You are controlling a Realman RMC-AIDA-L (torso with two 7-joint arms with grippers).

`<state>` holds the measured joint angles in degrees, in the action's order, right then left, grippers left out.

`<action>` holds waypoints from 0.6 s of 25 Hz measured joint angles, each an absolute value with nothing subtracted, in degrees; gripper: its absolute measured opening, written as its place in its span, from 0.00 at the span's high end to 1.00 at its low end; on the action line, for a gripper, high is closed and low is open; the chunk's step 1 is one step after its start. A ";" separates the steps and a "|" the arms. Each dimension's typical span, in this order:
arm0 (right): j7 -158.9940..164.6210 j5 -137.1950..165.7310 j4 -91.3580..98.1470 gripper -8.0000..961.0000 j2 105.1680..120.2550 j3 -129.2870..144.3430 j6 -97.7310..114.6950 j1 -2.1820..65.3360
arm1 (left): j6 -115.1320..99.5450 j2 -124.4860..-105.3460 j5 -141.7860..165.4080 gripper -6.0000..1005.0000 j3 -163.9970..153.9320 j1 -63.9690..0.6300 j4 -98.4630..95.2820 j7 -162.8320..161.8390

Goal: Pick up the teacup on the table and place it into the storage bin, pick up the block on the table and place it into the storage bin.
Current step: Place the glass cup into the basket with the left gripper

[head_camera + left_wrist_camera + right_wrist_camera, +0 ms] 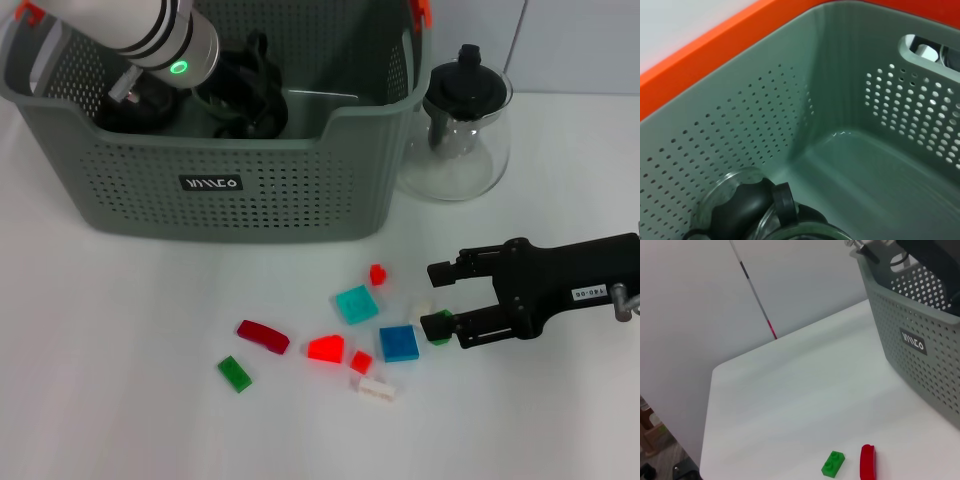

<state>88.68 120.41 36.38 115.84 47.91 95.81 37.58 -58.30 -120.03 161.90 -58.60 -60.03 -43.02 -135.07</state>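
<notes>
The grey-green storage bin (240,195) stands at the back left. My left arm reaches down into it, and the left gripper (242,92) is a dark shape low inside the bin. The left wrist view shows the bin's inner wall (880,165) and a glass teacup (742,207) with a black handle at the bottom. Several small blocks lie on the table in front of the bin. My right gripper (441,299) is open, low over the table at the right. A green block (439,331) lies at its lower finger and a cream block (421,312) just beside it.
A glass teapot (463,125) with a black lid stands right of the bin. Loose blocks include teal (356,304), blue (398,343), red (326,348), dark red (263,336), green (235,374) and white (377,390). The right wrist view shows the bin (920,340) and two blocks.
</notes>
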 joint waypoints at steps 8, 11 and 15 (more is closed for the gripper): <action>88.68 120.40 36.38 0.13 115.84 47.90 95.79 37.63 | -58.26 -120.29 161.90 0.91 -59.45 -59.67 -43.38 -134.84; 88.68 120.41 36.38 0.13 115.84 47.90 95.79 37.62 | -58.26 -120.36 161.90 0.91 -59.44 -59.63 -43.46 -134.83; 88.68 120.41 36.38 0.13 115.84 47.90 95.91 37.62 | -58.31 -120.46 161.87 0.79 -59.42 -59.60 -43.52 -134.68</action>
